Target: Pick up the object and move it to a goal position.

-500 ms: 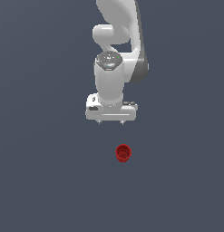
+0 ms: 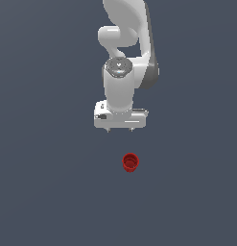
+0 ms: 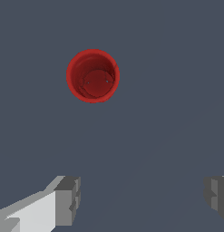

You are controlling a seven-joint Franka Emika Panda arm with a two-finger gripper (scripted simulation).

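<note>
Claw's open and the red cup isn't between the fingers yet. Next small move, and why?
Probably shift the open white claw sideways until it sits over the small red ridged-rim cup, before descending. In the wrist view the cup lies outside the gap between the fingers; in the exterior view it stands apart from the claw on the grey floor.

White Panda arm reaches down from the top of the exterior view, wrist vertical, white two-finger tool (image 2: 120, 129) pointing straight down. Grey-padded fingertips (image 3: 68, 199) spread wide apart, nothing between them. Tool hangs free, touching nothing.
</note>
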